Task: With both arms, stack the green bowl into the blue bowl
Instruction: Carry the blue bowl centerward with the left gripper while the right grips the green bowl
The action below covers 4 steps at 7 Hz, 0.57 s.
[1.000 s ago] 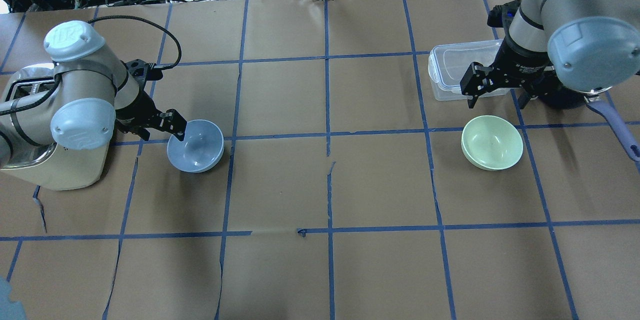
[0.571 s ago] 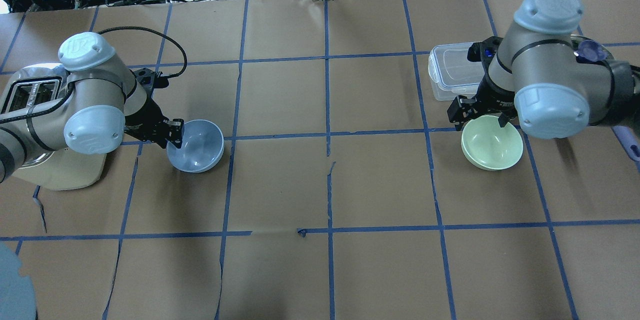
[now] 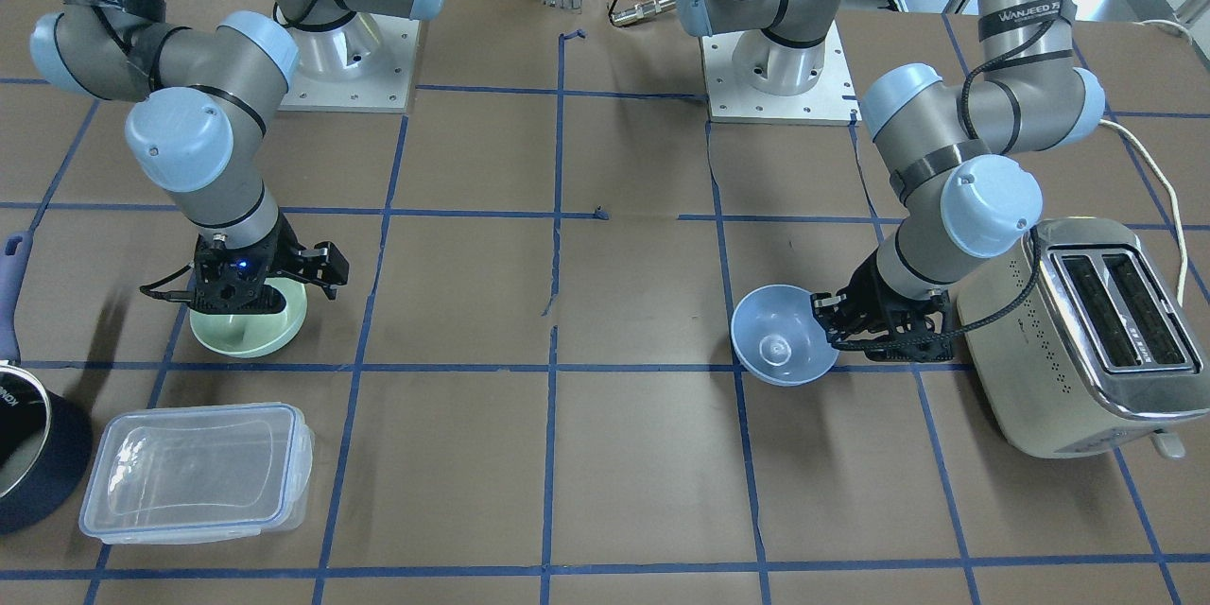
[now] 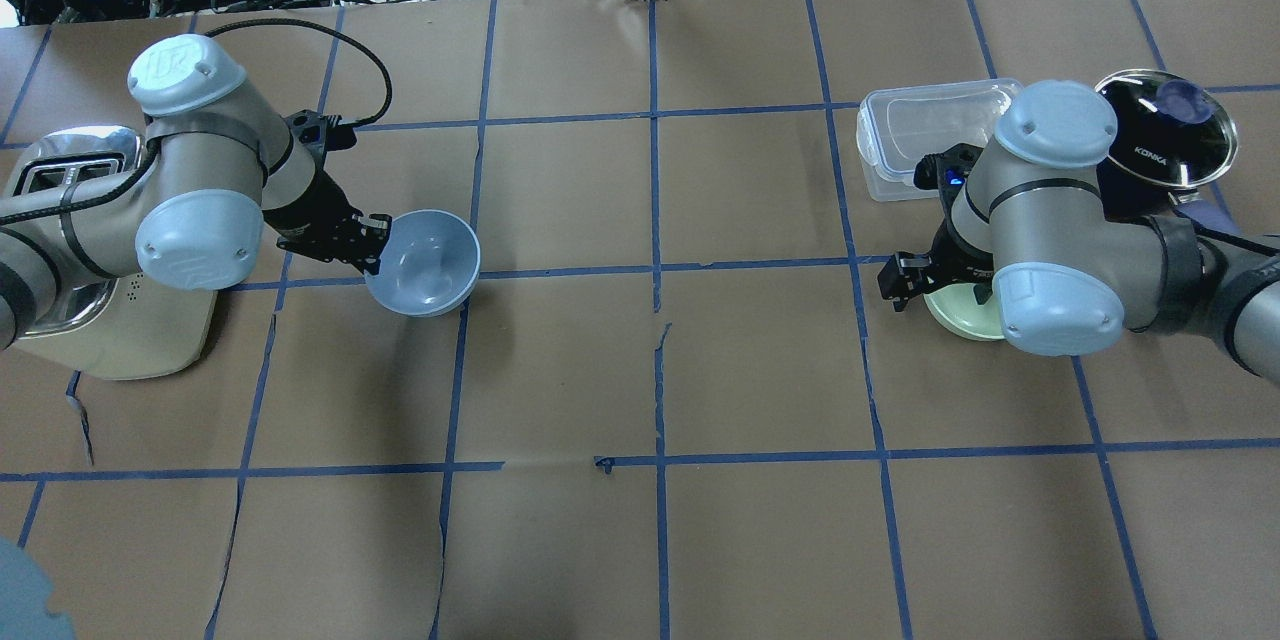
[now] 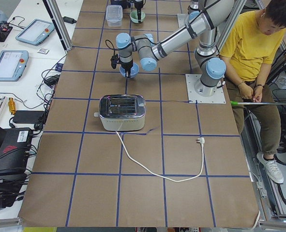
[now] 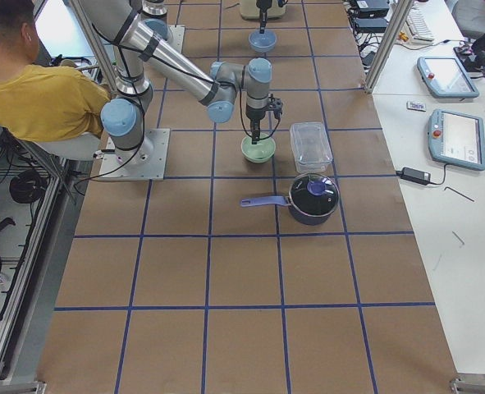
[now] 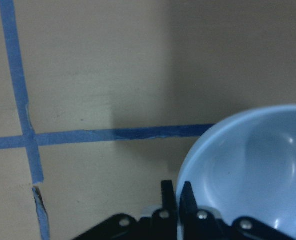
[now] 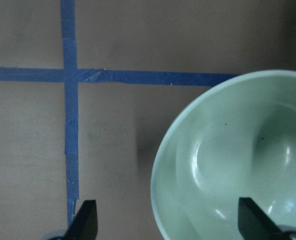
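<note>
The pale blue bowl (image 4: 425, 263) hangs tilted just above the table, and my left gripper (image 4: 375, 245) is shut on its near rim; the wrist view shows the fingers (image 7: 180, 192) pinched on the blue bowl (image 7: 253, 175). It also shows in the front view (image 3: 783, 348). The mint-green bowl (image 4: 958, 318) sits on the table, mostly hidden under my right arm. My right gripper (image 8: 168, 220) is open and straddles the rim of the green bowl (image 8: 228, 160), one finger (image 8: 85, 220) outside and one inside. From the front the green bowl (image 3: 250, 329) lies under that gripper (image 3: 284, 288).
A toaster (image 4: 60, 250) stands to the left of my left gripper. A clear plastic container (image 4: 920, 135) and a dark pot (image 4: 1165, 130) with a long handle stand just beyond the green bowl. A person in yellow (image 5: 251, 43) sits behind the robot bases.
My left gripper has raised the blue bowl, tilted it and carried it a little right. My right arm has swung down over the green bowl, its open fingers now astride the rim.
</note>
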Tool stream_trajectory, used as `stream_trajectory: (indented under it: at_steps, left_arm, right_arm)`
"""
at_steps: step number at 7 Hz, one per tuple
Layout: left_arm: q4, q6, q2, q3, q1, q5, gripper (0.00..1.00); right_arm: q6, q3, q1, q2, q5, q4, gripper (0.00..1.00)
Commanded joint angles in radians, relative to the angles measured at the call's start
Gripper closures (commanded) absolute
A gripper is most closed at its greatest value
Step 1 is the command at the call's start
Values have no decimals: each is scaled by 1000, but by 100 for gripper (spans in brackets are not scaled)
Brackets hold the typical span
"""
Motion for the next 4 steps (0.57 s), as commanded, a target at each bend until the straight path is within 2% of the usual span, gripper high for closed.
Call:
stream_trajectory:
  at_steps: [1, 2, 3, 4]
  left_arm:
    - [-38, -220, 24, 42, -183, -27, 99]
    - [-28, -335, 2, 41, -262, -33, 99]
    - [1, -409, -16, 35, -341, -53, 99]
    - [55, -498, -28, 32, -418, -52, 99]
  right_arm:
    - [-4, 14, -1, 3, 2, -3, 35]
    - [-7, 14, -2, 3, -2, -5, 73]
    - [-6, 12, -2, 1, -9, -5, 100]
    - [-6, 11, -4, 1, -14, 0, 100]
